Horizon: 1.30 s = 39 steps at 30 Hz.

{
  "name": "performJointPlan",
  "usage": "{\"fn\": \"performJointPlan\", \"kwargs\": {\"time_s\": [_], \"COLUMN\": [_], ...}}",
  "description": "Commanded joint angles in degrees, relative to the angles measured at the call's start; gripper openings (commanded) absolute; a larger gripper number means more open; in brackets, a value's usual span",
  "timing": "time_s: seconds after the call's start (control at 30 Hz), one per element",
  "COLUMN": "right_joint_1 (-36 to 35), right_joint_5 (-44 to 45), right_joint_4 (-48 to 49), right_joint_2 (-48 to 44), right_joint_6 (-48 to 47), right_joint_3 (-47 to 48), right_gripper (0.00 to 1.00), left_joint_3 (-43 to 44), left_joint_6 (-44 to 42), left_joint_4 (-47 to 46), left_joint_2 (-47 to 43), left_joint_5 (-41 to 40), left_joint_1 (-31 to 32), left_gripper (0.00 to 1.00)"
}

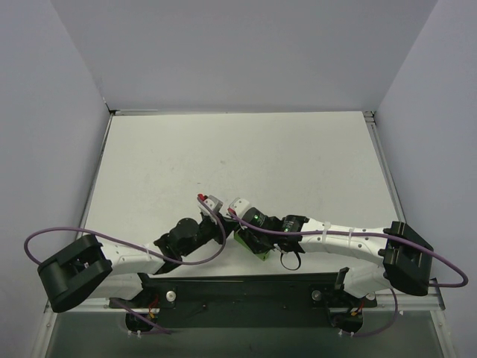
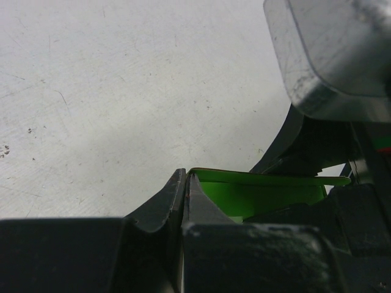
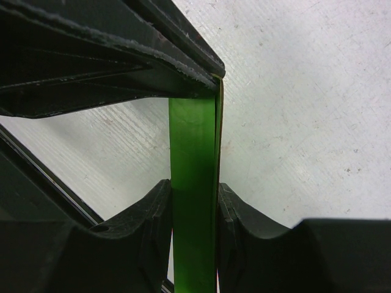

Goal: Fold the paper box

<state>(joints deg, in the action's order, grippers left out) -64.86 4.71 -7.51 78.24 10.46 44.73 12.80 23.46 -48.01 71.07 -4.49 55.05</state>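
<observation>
The bright green paper box (image 1: 251, 245) hangs between both grippers, just above the white table (image 1: 238, 149) near its front edge. In the right wrist view a flat green panel of the paper box (image 3: 192, 140) stands upright between my right gripper's (image 3: 194, 190) fingers, which are shut against both its faces. The left gripper's black fingers (image 3: 153, 61) meet the panel's top corner. In the left wrist view my left gripper (image 2: 185, 178) is shut, pinching the thin edge of the paper box (image 2: 263, 196), whose green inside opens to the right. Most of the box is hidden under the arms.
Grey walls enclose the table at the back and both sides. A black mounting rail (image 1: 246, 287) runs along the near edge between the arm bases. Purple cables (image 1: 45, 239) loop beside each arm. The right arm's grey wrist housing (image 2: 330, 55) hangs close over the left gripper.
</observation>
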Motion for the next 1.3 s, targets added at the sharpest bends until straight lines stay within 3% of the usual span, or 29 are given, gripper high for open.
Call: {"fn": "performJointPlan", "kwargs": {"time_s": [0.0,0.9,1.27], "right_joint_1": [-0.27,-0.27,-0.27], "right_joint_5": [-1.02,-0.76,-0.58], "right_joint_4": [-1.10,-1.28,-1.46], "right_joint_2": [-0.45,-0.01,-0.63], "right_joint_6": [-0.35,-0.26,-0.35], "right_joint_3": [-0.17,0.71,0.36], "right_gripper": [0.14,0.14,0.15], "left_joint_3": [-2.16,-3.66,-4.53], "left_joint_6": [-1.05,2.38,0.18], "left_joint_4": [5.29,0.55,4.94], "left_joint_2": [0.48,4.95,2.24], "left_joint_5": [0.71,-1.04,-1.76], "left_joint_1": [0.68,3.40,3.40], "left_gripper": [0.00,0.00,0.00]}}
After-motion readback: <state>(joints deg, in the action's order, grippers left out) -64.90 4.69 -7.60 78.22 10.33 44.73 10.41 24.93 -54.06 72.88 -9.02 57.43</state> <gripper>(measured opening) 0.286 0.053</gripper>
